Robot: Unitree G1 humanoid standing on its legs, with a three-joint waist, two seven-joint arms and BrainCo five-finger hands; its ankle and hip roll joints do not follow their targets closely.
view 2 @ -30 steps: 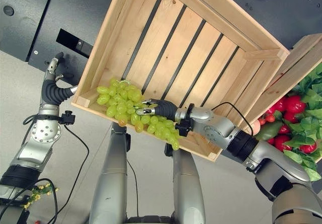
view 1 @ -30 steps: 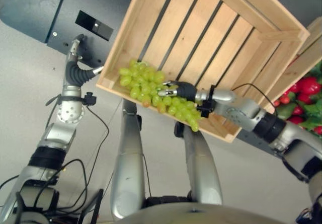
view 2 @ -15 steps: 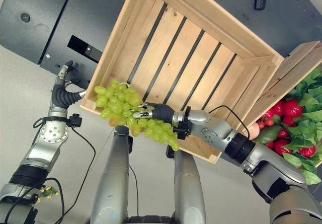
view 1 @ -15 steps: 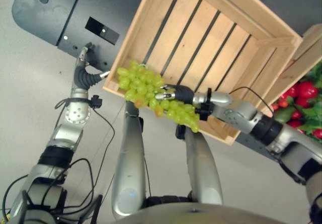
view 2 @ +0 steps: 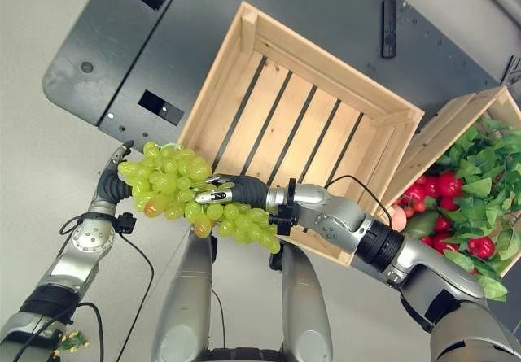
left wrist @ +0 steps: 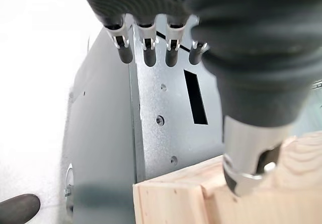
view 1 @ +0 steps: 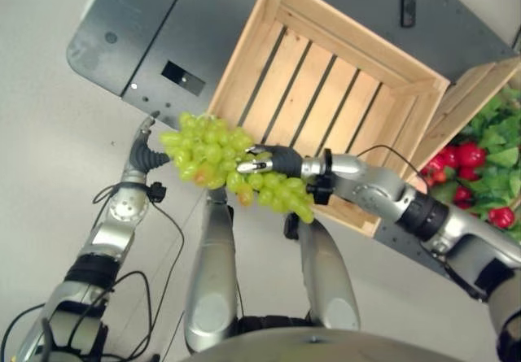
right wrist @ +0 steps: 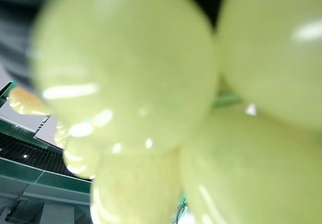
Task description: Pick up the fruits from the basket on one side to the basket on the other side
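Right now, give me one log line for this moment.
right hand: shut on grapes, held over crate edge | left hand: open, idle | crate: nothing inside | other crate: produce

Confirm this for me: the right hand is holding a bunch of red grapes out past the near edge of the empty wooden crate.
Not quite: the grapes are green, not red, as the right eye view shows. The rest stands: the right hand has its fingers curled round the bunch and holds it out past the near edge of the empty wooden crate.
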